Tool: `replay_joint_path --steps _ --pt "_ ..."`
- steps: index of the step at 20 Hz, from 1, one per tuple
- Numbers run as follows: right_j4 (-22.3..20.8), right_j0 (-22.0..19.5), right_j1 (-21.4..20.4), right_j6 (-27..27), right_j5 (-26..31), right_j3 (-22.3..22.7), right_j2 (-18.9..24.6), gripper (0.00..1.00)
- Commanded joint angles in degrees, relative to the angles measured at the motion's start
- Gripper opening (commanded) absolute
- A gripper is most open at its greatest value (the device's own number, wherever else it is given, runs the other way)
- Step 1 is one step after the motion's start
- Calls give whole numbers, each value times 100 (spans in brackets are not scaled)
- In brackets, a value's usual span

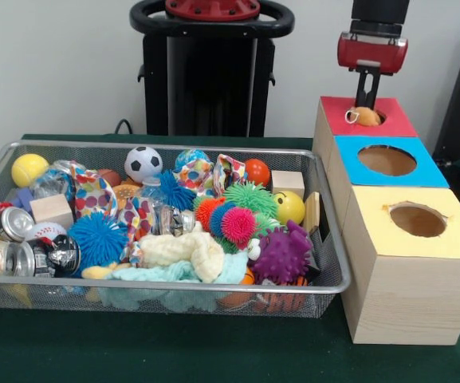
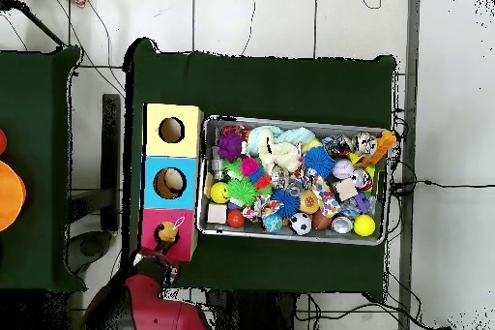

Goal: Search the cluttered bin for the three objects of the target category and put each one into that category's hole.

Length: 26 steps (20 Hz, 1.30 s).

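The wire mesh bin (image 1: 174, 285) is full of toys; it also shows in the overhead view (image 2: 290, 120). My gripper (image 1: 367, 102) hangs over the red-surround hole (image 1: 397, 121) on the farthest wooden box. It looks shut on a tan-brown plush animal (image 1: 365, 116), which sits in the mouth of that hole with a white loop lying on the red paper. From above, the plush (image 2: 166, 233) shows in the red hole (image 2: 151, 241) beside the arm. A pale yellow and orange soft thing (image 1: 98, 271) lies at the bin's near left, partly under a blue spiky ball; from above it is the yellow piece beside that ball.
The blue-surround hole (image 1: 387, 160) and the yellow-surround hole (image 1: 417, 219) top the nearer boxes to the right of the bin. The bin holds spiky balls (image 1: 281, 254), knitted cream and mint cloths (image 1: 186, 254), a soccer ball (image 1: 143, 163), cans and wooden blocks.
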Motion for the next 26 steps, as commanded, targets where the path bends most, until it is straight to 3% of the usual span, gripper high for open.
replay_joint_path --steps 1,8,17,26 --pt "192 -387 951 1443 -573 -760 593 0" --pt "198 -460 1181 1388 -823 -911 621 0" --pt "261 -414 815 1286 -451 -738 575 0" --pt "523 130 -359 1009 1220 -568 -119 0"
